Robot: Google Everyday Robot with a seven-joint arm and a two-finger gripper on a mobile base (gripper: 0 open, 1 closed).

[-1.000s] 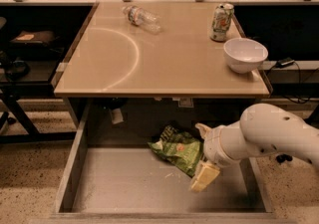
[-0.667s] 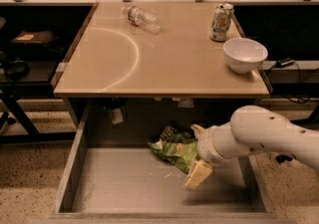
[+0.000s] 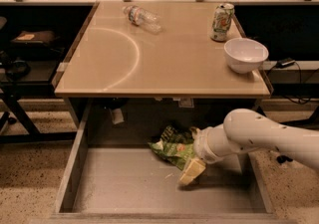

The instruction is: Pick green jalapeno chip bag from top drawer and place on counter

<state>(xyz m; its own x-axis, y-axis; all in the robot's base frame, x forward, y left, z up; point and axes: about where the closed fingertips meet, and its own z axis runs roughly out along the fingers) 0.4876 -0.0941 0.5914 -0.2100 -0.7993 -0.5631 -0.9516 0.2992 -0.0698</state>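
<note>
End effector [image 3: 191,172] in top drawer [image 3: 119,185], at chip bag [image 3: 173,146] (lettering illegible).

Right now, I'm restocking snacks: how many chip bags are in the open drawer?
1: the green jalapeno chip bag lies back right in the top drawer, with the jaws at it. Another could hide beneath the arm.

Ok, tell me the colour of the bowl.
The bowl is plain white, camera view. The gripper is in the drawer at the chip bag.
</note>
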